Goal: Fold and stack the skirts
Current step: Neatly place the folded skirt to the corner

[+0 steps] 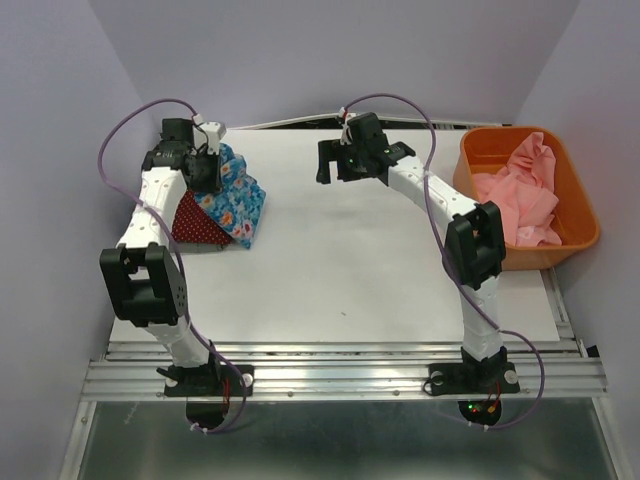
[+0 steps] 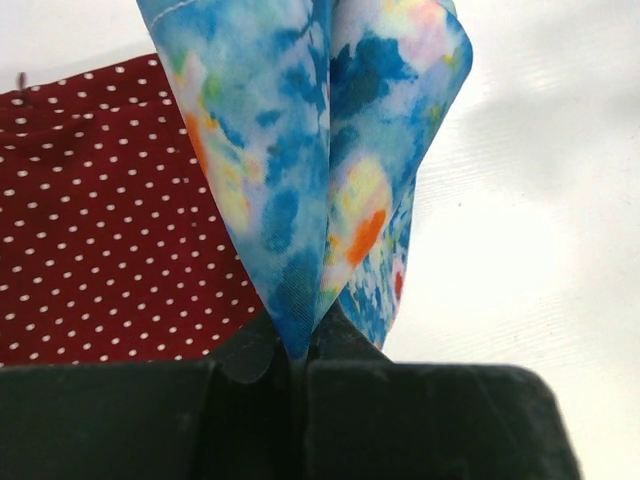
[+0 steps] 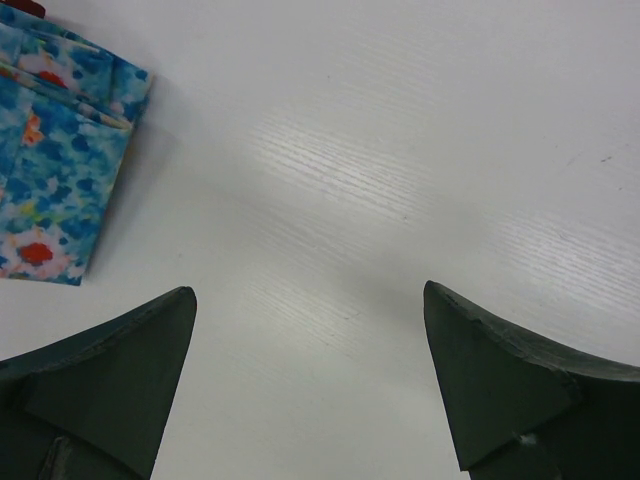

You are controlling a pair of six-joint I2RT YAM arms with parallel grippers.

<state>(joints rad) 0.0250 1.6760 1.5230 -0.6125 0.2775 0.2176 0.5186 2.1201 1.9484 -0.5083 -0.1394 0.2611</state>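
Our left gripper [image 2: 300, 345] pinches the blue skirt [image 2: 290, 160], upper left in the top view, partly over the red skirt [image 2: 100, 220]. We judge stacking underway; next we lower and release squarely. Our right gripper [image 3: 308, 292] hangs agape.

A white worktop [image 1: 380, 270] fills the middle of the overhead view, with a tiny dark speck [image 1: 343, 314] towards its near edge. At its far right stands an orange plastic basket [image 1: 552, 257] holding a crumpled pink cloth [image 1: 525, 195]. A ribbed aluminium rail [image 1: 340, 375] runs along the near edge, with a grey metal sheet [image 1: 340, 440] below it. Pale lilac walls [image 1: 330, 50] enclose the back and sides.
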